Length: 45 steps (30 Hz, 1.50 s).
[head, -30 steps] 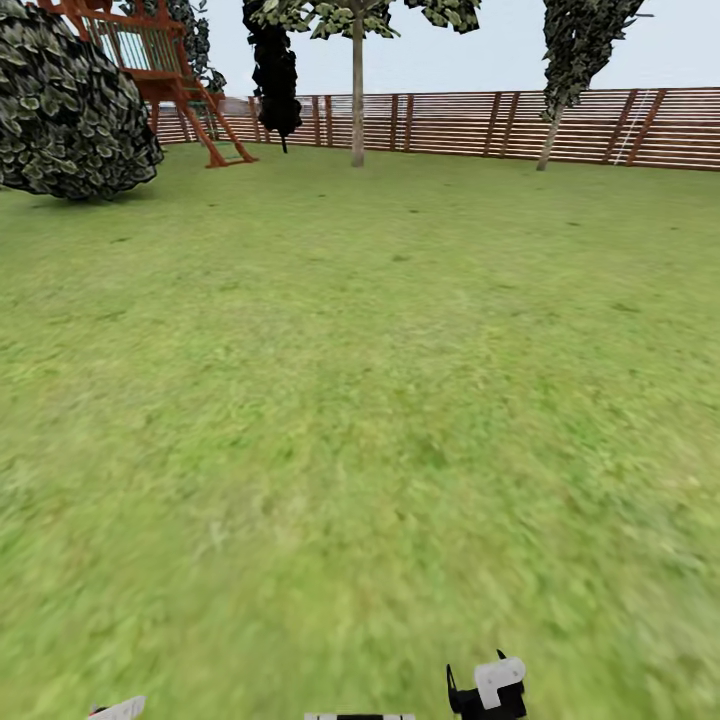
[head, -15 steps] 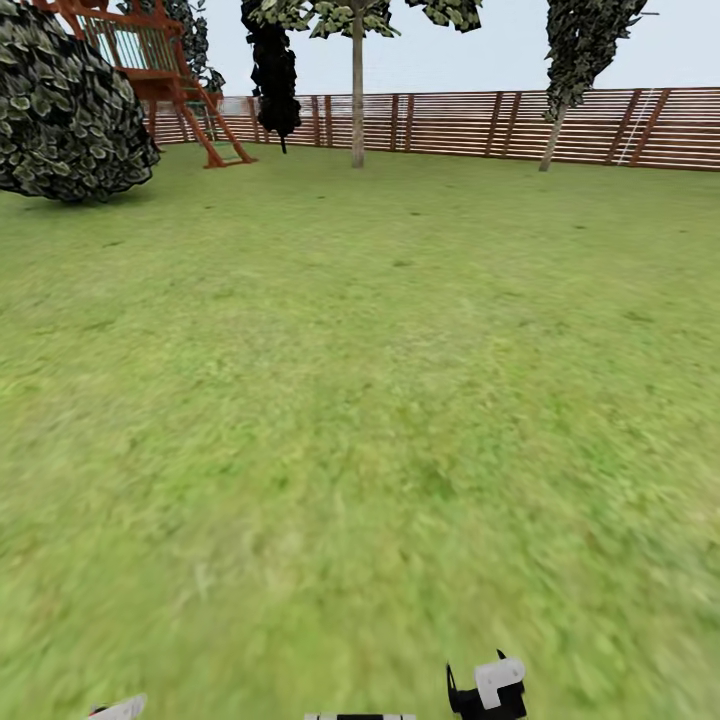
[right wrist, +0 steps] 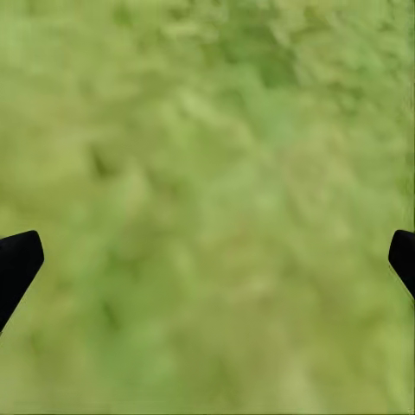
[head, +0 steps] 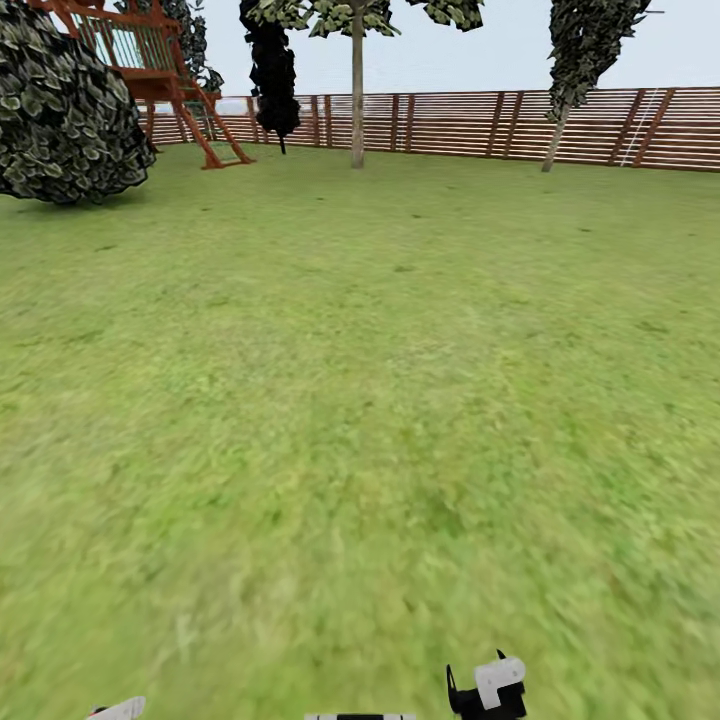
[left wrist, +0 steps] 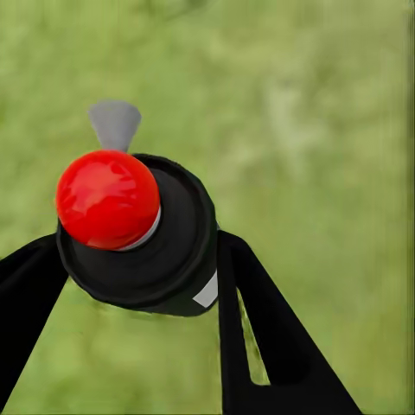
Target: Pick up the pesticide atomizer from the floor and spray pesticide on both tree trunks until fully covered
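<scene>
Pesticide atomizer [left wrist: 143, 238], red knob up, clamped between left gripper [left wrist: 138, 259] fingers, above grass floor [head: 360, 400]. Right gripper [right wrist: 207, 255] spread wide, holding nothing, over grass.

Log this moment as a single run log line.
left gripper: shut on atomizer | right gripper: open over grass | tree trunk far ahead by fence

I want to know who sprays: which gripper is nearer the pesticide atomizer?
Left. The left gripper is shut on the pesticide atomizer; the right gripper hangs open over grass.
</scene>
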{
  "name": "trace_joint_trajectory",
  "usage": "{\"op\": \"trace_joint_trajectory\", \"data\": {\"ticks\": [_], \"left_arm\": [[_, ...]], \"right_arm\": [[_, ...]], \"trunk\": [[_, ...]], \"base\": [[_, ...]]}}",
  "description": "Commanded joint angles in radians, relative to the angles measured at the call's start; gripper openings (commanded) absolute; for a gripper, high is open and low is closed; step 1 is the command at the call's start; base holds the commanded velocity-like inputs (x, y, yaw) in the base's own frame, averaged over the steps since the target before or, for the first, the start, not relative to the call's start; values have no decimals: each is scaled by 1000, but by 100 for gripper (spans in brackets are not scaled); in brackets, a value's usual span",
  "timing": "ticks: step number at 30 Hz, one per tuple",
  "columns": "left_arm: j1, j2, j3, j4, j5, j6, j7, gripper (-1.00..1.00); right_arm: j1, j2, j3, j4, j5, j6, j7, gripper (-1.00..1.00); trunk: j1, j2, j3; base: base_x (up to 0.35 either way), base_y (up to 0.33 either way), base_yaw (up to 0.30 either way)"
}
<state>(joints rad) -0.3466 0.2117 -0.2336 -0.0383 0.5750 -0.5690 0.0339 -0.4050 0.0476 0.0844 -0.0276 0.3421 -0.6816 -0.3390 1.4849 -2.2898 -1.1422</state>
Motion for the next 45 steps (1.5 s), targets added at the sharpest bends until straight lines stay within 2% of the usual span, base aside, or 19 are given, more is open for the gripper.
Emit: {"op": "trace_joint_trajectory", "data": {"ticks": [1,45], "left_arm": [[0,0,0,0,0,0,0,-100],[0,-1,0,0,0,-1,0,-100]], "right_arm": [[0,0,0,0,0,0,0,100],[0,0,0,0,0,0,0,100]], "trunk": [[0,0,0],[0,0,0]], "base": [[344,0,0],[344,0,0]]}}
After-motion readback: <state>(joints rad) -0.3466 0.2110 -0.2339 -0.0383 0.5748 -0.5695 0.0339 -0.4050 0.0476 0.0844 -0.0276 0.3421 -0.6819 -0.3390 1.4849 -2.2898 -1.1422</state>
